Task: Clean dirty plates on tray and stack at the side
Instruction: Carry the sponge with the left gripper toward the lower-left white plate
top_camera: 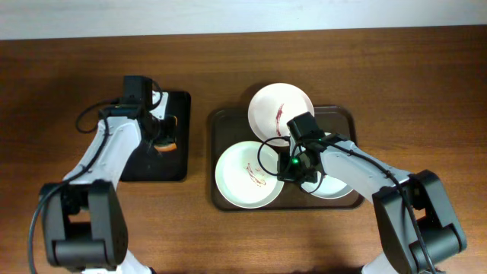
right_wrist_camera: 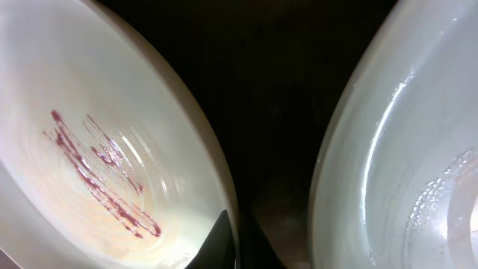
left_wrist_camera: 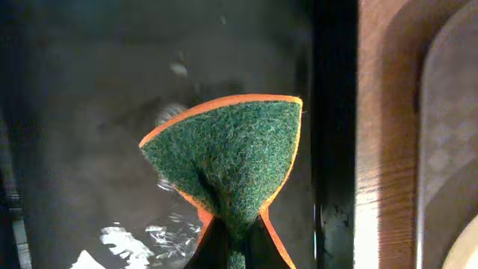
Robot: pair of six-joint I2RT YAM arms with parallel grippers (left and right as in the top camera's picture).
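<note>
Three white plates lie on the brown tray (top_camera: 215, 125). The back plate (top_camera: 281, 106) and the front left plate (top_camera: 243, 175) carry red smears; the front right plate (top_camera: 335, 186) is partly under my right arm. My right gripper (top_camera: 293, 166) is shut on the right rim of the front left plate (right_wrist_camera: 89, 149), one finger inside and one outside (right_wrist_camera: 235, 243). The front right plate (right_wrist_camera: 403, 164) looks wet and unstained. My left gripper (top_camera: 162, 131) is shut on a green and orange sponge (left_wrist_camera: 231, 149) and holds it over the black tray (top_camera: 179, 164).
The black tray (left_wrist_camera: 89, 90) has wet patches. A strip of wooden table (left_wrist_camera: 381, 134) separates it from the brown tray's edge (left_wrist_camera: 448, 149). Bare table lies to the far left, the right and along the front.
</note>
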